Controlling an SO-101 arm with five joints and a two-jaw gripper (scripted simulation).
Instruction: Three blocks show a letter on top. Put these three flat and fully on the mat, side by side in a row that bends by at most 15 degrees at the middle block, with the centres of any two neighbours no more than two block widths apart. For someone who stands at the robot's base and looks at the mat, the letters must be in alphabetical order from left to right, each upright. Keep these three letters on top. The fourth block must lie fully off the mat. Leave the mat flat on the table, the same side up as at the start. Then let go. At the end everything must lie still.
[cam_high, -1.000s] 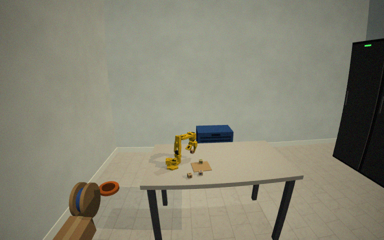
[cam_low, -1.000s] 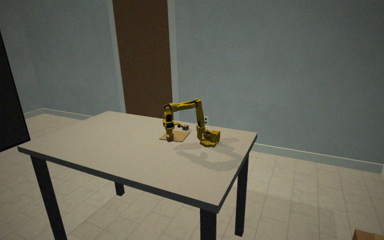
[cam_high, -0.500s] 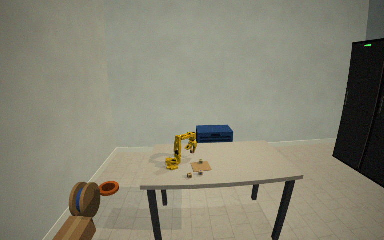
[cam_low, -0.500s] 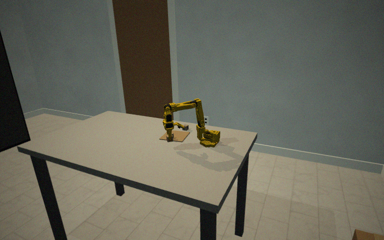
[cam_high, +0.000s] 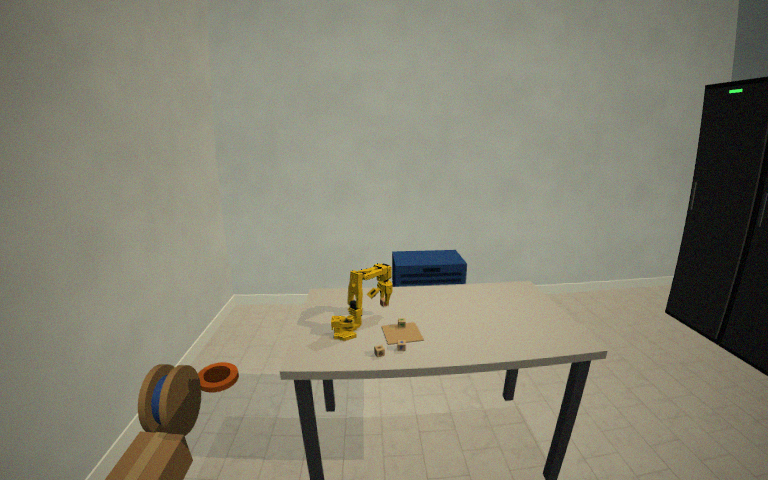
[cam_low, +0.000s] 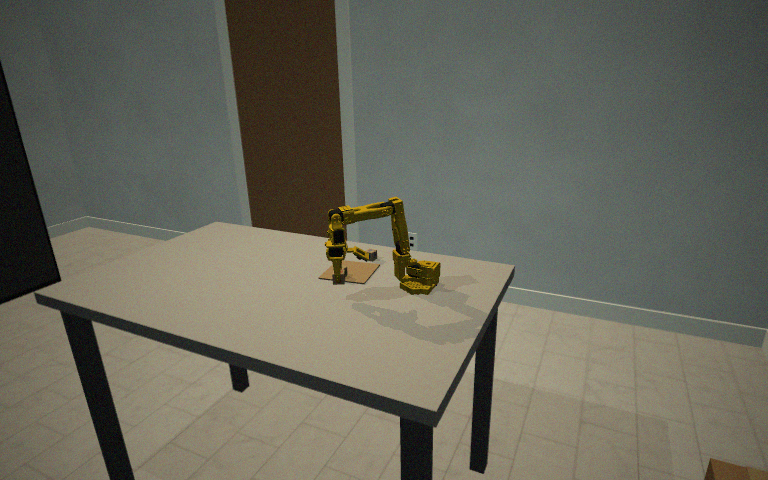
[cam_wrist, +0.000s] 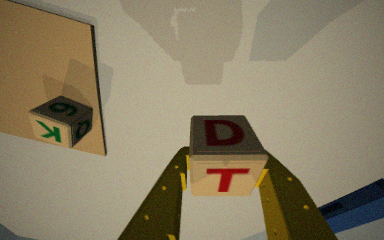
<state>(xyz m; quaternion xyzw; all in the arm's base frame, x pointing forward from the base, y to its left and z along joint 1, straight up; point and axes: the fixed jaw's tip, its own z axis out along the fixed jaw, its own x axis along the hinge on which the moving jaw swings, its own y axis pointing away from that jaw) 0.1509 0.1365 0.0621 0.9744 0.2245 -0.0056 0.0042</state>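
My gripper (cam_wrist: 227, 172) is shut on a wooden block with red letters (cam_wrist: 227, 155); a dark face with D and a pale face with T show in the wrist view. It hangs above the bare table, off the tan mat (cam_high: 402, 332). In the top view the gripper (cam_high: 384, 301) is behind the mat's near-left corner. A block with a green K on one side (cam_wrist: 61, 121) sits on the mat (cam_wrist: 47, 75) near its edge; it also shows in the top view (cam_high: 401, 322). Two more blocks (cam_high: 379, 350) (cam_high: 400, 344) lie at the mat's front, one at its edge.
The arm's yellow base (cam_high: 344, 327) stands left of the mat. A blue crate (cam_high: 428, 267) is on the floor behind the table. A black cabinet (cam_high: 724, 220) stands at the right.
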